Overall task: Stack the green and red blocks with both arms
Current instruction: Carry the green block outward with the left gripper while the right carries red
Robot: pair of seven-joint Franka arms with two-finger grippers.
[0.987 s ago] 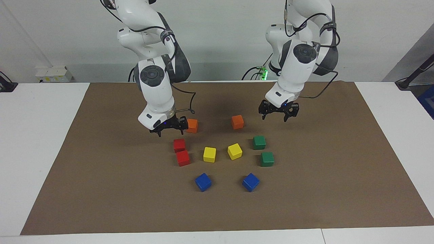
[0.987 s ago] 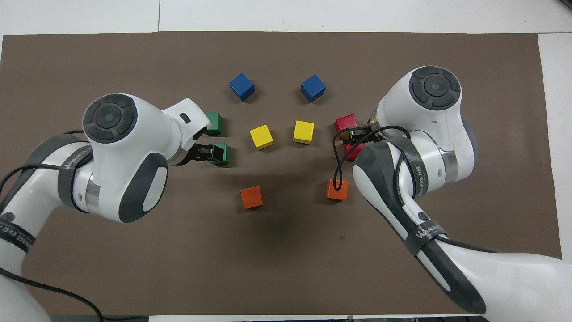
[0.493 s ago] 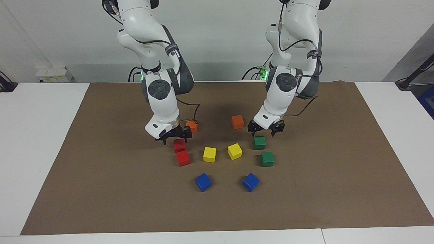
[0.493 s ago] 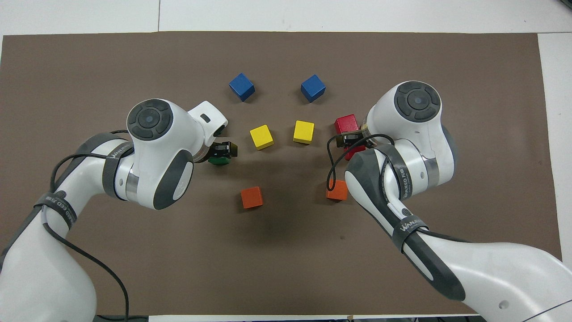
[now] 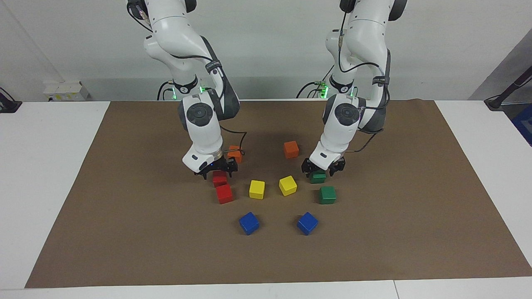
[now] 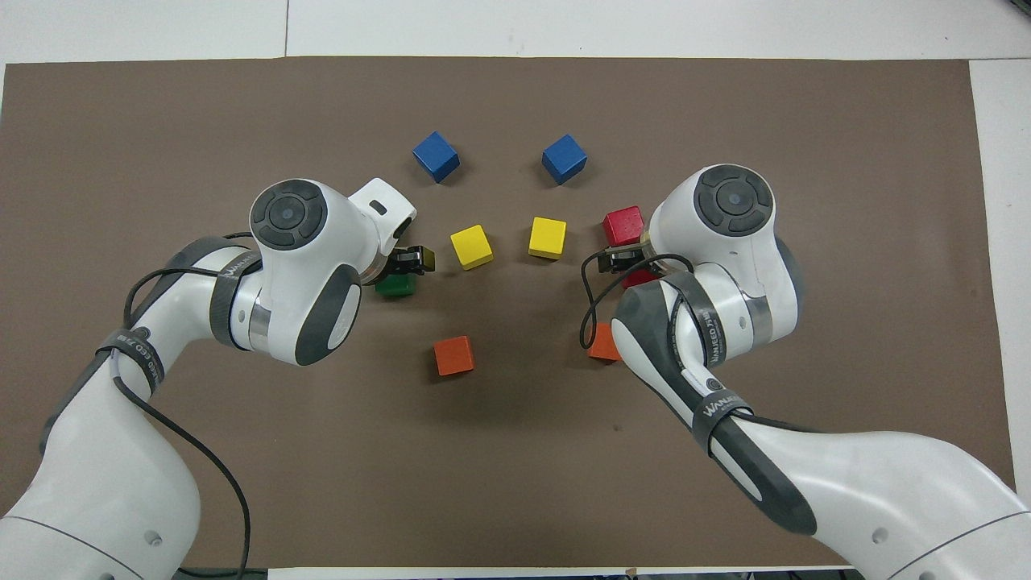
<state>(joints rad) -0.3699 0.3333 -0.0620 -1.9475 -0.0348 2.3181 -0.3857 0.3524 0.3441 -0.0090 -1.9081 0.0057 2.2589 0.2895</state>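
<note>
While both arms reach down over the brown mat (image 5: 124, 232) on the desk (image 5: 50, 166), each set of jaws stands wide, gripping nothing. Left gripper (image 5: 323, 166) is low w/ its jaws straddling one green block (image 5: 317, 177); can't tell if they touch it. 2nd green block (image 5: 327, 194) sits on the mat just beside, apart from the jaws. Right gripper (image 5: 216, 167) is low over one red block (image 5: 220, 178), jaws either side of its top; 2nd red block (image 5: 224, 193) is just beside it, outside the jaws. Yellow blocks (image 5: 257, 189) lie btw the two grippers. An orange block (image 5: 291, 149) and blue blocks (image 5: 249, 223) sit clear of both.
</note>
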